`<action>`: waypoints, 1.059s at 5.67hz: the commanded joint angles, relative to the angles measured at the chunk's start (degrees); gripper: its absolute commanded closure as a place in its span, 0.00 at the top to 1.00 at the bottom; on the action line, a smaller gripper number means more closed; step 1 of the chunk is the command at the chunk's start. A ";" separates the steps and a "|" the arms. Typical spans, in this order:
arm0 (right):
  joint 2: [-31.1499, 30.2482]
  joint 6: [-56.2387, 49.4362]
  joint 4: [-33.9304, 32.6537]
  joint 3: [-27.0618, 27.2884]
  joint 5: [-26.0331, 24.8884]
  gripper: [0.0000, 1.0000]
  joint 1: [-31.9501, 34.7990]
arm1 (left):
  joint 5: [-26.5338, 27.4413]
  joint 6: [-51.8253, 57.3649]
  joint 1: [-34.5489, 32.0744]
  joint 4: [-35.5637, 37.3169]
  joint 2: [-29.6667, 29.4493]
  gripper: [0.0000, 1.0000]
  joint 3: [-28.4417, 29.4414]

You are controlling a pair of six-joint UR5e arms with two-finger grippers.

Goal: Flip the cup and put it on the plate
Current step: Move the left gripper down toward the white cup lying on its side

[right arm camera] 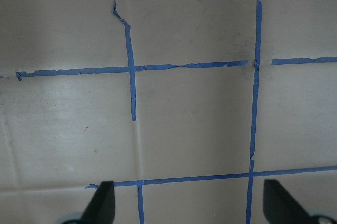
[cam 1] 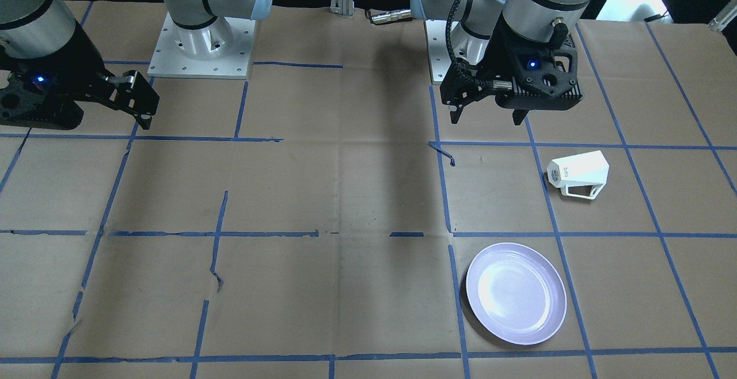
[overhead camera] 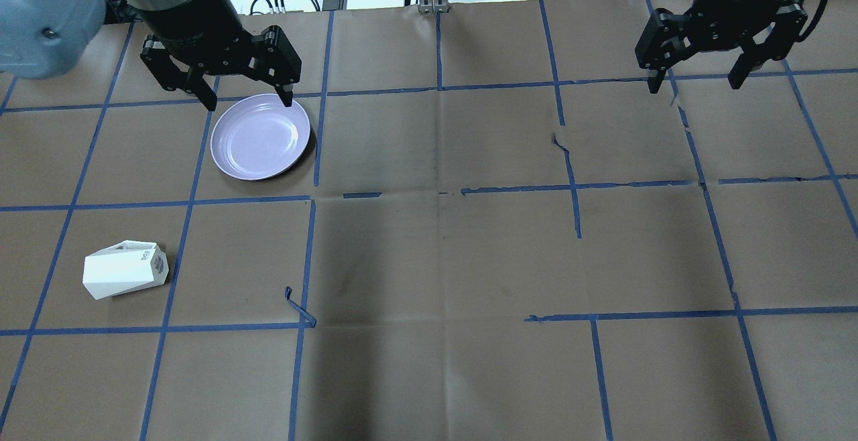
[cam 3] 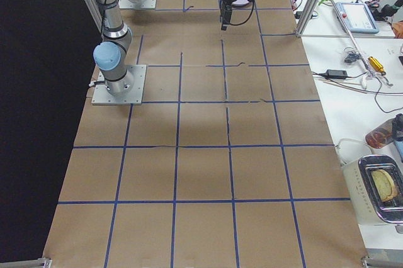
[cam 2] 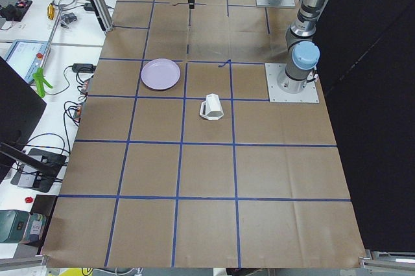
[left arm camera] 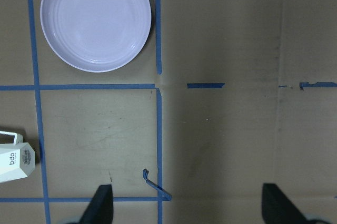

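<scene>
On the robot's left half of the table (cam 1: 345, 194), the cup (cam 1: 578, 173) lies on its side, well apart from the plate (cam 1: 516, 292), which is bare. Nothing of the task looks done: the cup is not yet gripped, turned or set down. The left claw (overhead camera: 249, 102) hangs above the table with its fingers apart and nothing between them. The right claw (overhead camera: 695, 86) hangs far off on the other side, also spread and empty. What remains, as I judge it, is the whole job: reach the cup, grasp it, bring it upright and put it on the plate.

The overhead view makes the left claw seem to sit over the plate's far rim. The front view shows it raised and closer to the robot's base, clear of both things. The left-end view shows the cup's open mouth, which the others hide. The left wrist view shows most of the plate but only the cup's labelled base at its edge. The right wrist view shows only paper and tape, and the right-end view shows no cup and only part of the plate.
</scene>
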 commanded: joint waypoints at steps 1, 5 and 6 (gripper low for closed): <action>0.00 0.00 0.06 0.00 0.00 1.00 0.00 | 0.46 0.14 0.01 0.03 0.04 1.00 -0.09; 0.00 0.00 0.06 0.00 0.00 1.00 0.00 | 0.81 6.59 3.14 -0.76 1.96 1.00 -1.41; 0.00 0.00 0.06 0.00 0.00 1.00 0.00 | 0.64 12.04 9.00 -2.07 3.45 1.00 -1.50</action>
